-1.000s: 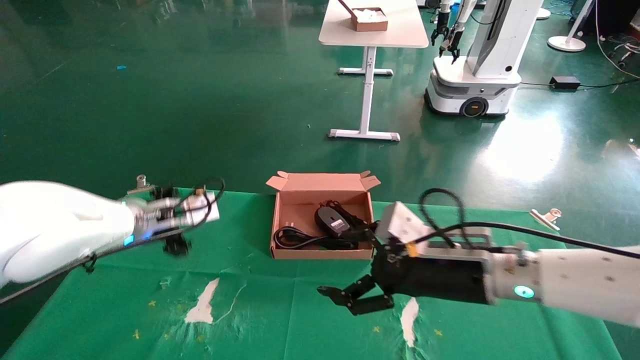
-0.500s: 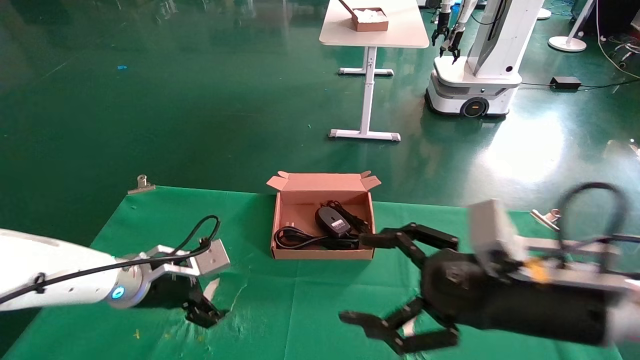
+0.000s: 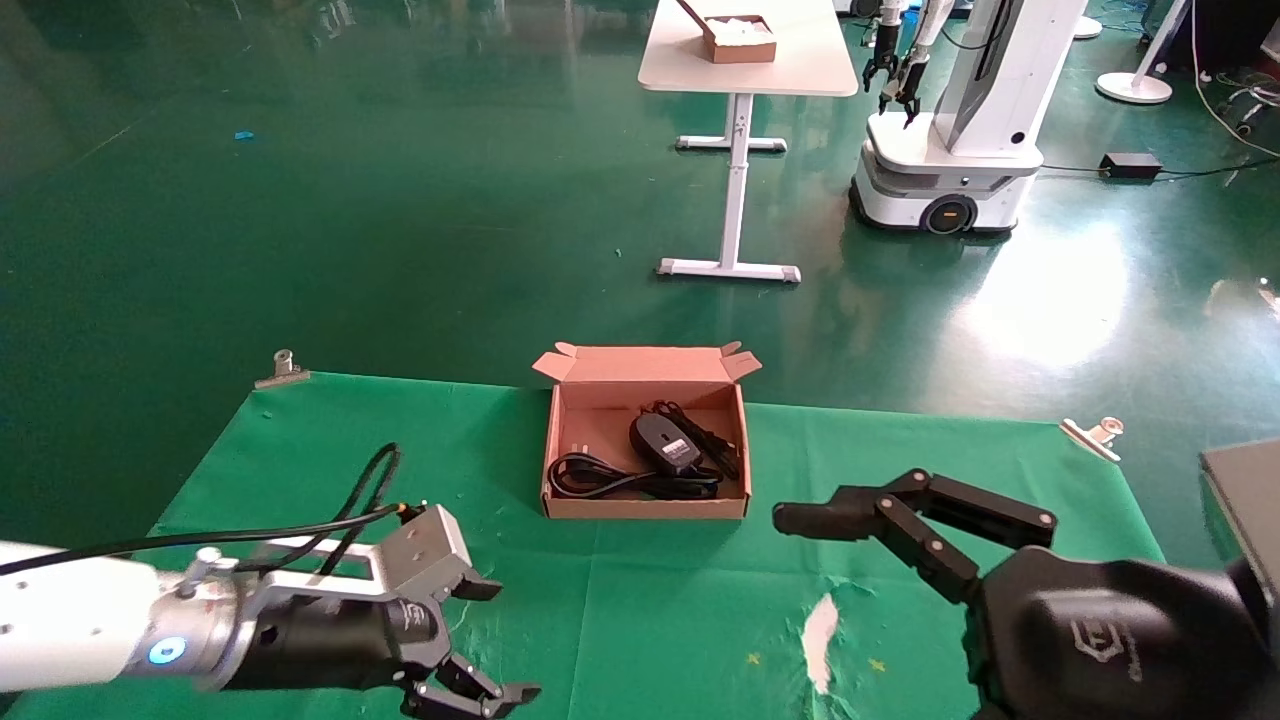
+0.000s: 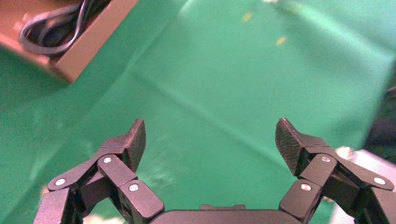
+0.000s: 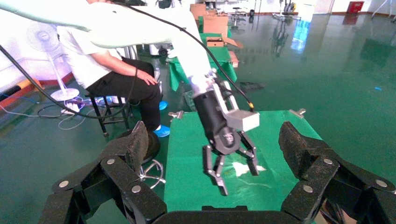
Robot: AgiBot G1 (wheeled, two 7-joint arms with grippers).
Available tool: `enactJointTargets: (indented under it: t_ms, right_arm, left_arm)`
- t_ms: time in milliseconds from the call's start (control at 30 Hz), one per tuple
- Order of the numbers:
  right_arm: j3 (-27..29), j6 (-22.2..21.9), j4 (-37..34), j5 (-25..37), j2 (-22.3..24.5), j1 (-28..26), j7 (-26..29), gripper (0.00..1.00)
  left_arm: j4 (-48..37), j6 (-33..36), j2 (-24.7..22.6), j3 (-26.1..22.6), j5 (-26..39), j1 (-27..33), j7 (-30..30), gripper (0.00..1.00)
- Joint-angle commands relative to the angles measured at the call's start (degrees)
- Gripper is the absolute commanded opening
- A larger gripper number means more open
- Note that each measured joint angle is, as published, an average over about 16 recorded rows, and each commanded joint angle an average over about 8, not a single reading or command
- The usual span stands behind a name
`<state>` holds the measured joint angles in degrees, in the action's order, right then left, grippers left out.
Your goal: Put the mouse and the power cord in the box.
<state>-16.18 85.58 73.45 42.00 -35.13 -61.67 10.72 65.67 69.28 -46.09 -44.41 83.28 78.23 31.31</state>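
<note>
The brown box (image 3: 645, 507) stands open at the far middle of the green cloth, its flap lid upright. Inside lie the black mouse (image 3: 662, 441) and, nearer the front wall, the looped power cord (image 3: 610, 480). My left gripper (image 3: 500, 640) hovers open and empty over the cloth's near left, well clear of the box. My right gripper (image 3: 830, 600) is open and empty at the near right, one finger (image 3: 800, 518) reaching toward the box's right corner. In the left wrist view a box corner (image 4: 88, 46) and the cord (image 4: 60, 28) show beyond the open left gripper (image 4: 211, 137).
White worn patches (image 3: 820, 630) mark the cloth near the front edge. Metal clips (image 3: 283, 368) (image 3: 1095, 435) hold its far corners. Beyond stand a white table (image 3: 745, 70) with a small carton (image 3: 738, 38) and another robot (image 3: 950, 120). A seated person (image 5: 112, 70) is beside the green cloth.
Both arms have drawn back from the box toward the near edge. The left went from the far left to the near left; the right swung out to the near right.
</note>
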Motion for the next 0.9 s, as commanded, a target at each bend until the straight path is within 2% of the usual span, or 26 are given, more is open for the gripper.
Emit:
enactJointTargets:
  t_ms: [33,700,900]
  right_arm:
    - [0.1,0.1,0.1,-0.2,0.1,0.1,0.0,1.00]
    - [0.0,0.1,0.1,-0.2,0.1,0.1,-0.1,1.00]
    - [0.1,0.1,0.1,-0.3,0.2,0.1,-0.1,1.00]
  left_arm:
    - [0.6,1.3,0.9,2.2,-3.2,-1.3,-1.6,1.00]
    - [6.8,14.1,9.5,24.3,-35.5,-14.3,-17.6,1.00]
    - [8.1,16.8,11.3,29.1,-42.6,-17.1,-20.8,1.00]
